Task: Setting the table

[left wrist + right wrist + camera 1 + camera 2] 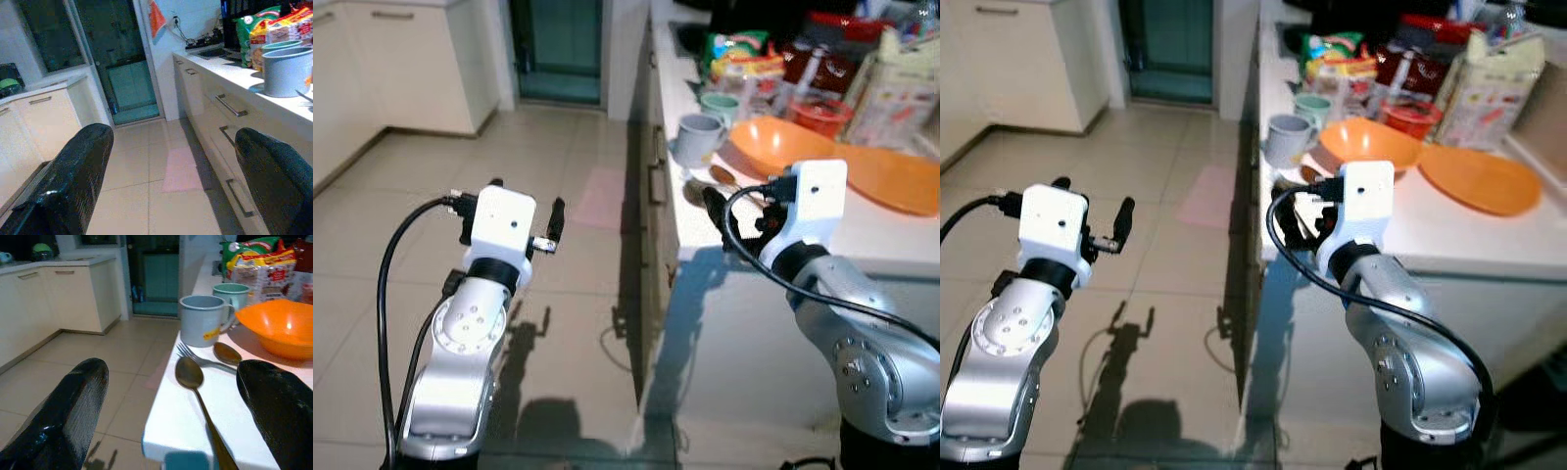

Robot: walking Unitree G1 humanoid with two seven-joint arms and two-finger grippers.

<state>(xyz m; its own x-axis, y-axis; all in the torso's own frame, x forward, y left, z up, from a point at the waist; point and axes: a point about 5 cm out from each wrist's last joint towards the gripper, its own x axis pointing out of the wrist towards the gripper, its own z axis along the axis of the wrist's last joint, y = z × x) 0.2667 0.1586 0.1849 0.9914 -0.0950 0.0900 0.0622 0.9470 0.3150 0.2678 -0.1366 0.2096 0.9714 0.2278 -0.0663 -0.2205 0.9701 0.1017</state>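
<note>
Spoon (pixel 190 373), fork (pixel 188 352) flat beside grey mug (pixel 202 319)

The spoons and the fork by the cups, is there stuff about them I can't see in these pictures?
- Fork: right wrist view, handle end hidden behind the right gripper finger.
- Long spoon: handle end runs out of the bottom edge, blurred.
- Teal mug: lower part hidden behind the blue mug.
- Eye views: right gripper covers most of the cutlery.
</note>
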